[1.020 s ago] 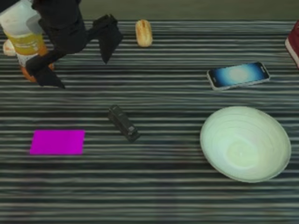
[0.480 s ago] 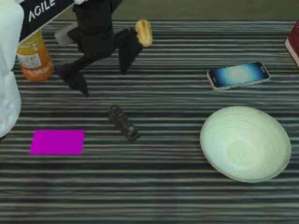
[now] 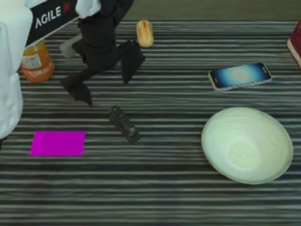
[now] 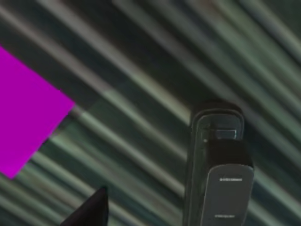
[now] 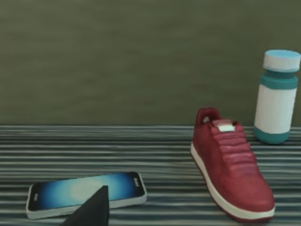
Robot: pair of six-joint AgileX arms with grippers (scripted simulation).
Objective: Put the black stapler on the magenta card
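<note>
There is one black stapler (image 3: 124, 124), one magenta card (image 3: 58, 143), one phone (image 3: 240, 76), one pale bowl (image 3: 247, 144), one bread roll (image 3: 145, 33), one orange bottle (image 3: 34, 63) and one red shoe (image 5: 231, 169) on the striped table (image 3: 164, 188). The right wrist view also shows one teal bottle with a white cap (image 5: 277, 96) standing just behind the shoe. The black stapler lies flat near the middle of the table, tilted, with nothing touching it. The magenta card lies flat to its left, apart from it. The left wrist view looks down on both, the stapler (image 4: 217, 169) and a corner of the card (image 4: 26, 115). Since half a second ago the left gripper (image 3: 106, 75) has slid a little lower and to the right, closer to the stapler, and the roll that it partly hid then now shows whole. A second ago it was farther up and left, in front of the orange bottle. The stapler, card, phone and bowl have not moved. The left arm reaches in from the top left corner, and its gripper hangs just above the stapler in the top view, with its two black fingers (image 3: 130, 59) spread wide apart and holding nothing. The right arm does not show in the top view. Only one dark finger tip (image 5: 91, 209) shows in its own wrist view, near the phone (image 5: 84, 192), so I cannot tell how that gripper stands.
</note>
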